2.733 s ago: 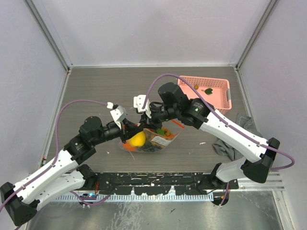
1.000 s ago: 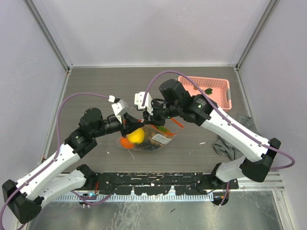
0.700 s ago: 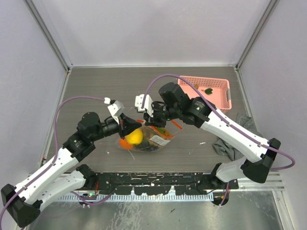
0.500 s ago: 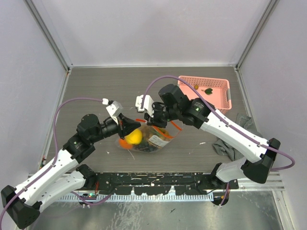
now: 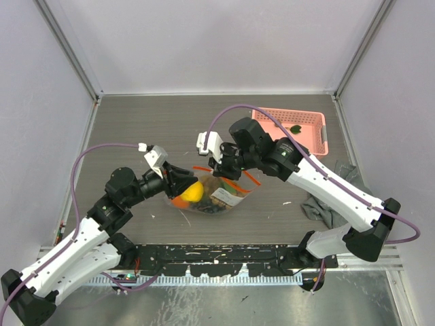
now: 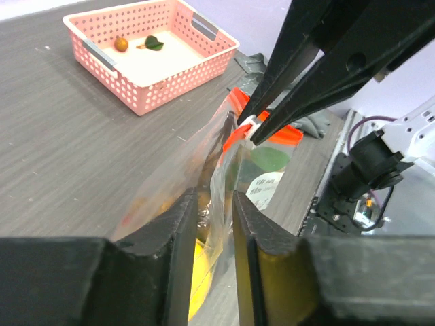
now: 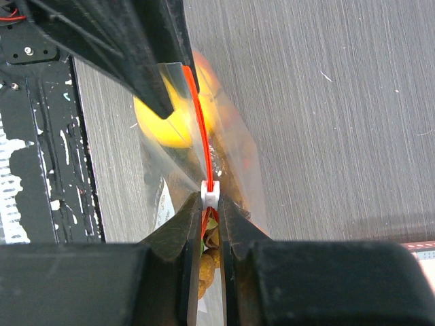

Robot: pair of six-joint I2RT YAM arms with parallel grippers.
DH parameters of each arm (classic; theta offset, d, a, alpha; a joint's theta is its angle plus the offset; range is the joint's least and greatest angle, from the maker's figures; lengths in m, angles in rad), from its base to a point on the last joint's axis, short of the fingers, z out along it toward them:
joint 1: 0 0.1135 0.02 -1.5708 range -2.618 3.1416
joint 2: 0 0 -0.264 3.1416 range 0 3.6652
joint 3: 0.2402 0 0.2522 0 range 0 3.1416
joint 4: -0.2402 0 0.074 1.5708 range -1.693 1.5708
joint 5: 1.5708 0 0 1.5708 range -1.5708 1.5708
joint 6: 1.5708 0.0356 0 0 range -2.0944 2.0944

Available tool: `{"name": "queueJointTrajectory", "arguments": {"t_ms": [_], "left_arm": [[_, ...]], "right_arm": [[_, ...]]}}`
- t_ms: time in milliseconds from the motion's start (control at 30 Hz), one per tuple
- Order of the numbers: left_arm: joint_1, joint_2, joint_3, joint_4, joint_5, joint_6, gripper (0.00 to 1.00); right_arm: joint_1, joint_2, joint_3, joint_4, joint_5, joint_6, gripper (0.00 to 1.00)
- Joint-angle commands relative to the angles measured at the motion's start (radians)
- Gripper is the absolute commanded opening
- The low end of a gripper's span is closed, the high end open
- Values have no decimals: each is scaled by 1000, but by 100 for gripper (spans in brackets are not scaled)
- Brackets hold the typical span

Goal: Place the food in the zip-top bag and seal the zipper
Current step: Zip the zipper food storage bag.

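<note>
Two-sided approach to the zip-top bag, lying around the middle of the table, a little toward the near edge. Packed with a yellow round fruit at its left end, an orange round fruit just beside it, and small brown balls further right. Clamped from the far side by the right gripper, tight on the white slider of the red-orange zipper. Met at the left end by the left gripper, with fingers narrowly parted and clear film running through the gap. Off at the far right, a pink basket; nearer on the right, a grey cloth, both well apart from the bag.
</note>
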Motion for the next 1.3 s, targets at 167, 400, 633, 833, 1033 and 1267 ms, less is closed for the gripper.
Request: {"name": "queueJointTrajectory", "arguments": {"t_ms": [167,400,633,833,1033,1267], "left_arm": [[8,21,71,15,44,69,51],[23,105,126,31,88,108,52],[66,166,143,52,190,116,30],[68,151,134,55,207,111,0],[67,110,102,61,187,85,0],[68,87,91,42,164,58,0]], "right_arm": [[-7,26,89,16,-59,3,0],[-7,32,93,14,-77,-1,0],[-7,36,84,21,-94,-4,0],[-7,25,64,38,-65,10,4],[-8,-52,36,66,-43,67,34],[-7,-213,-89,152,47,188,42]]}}
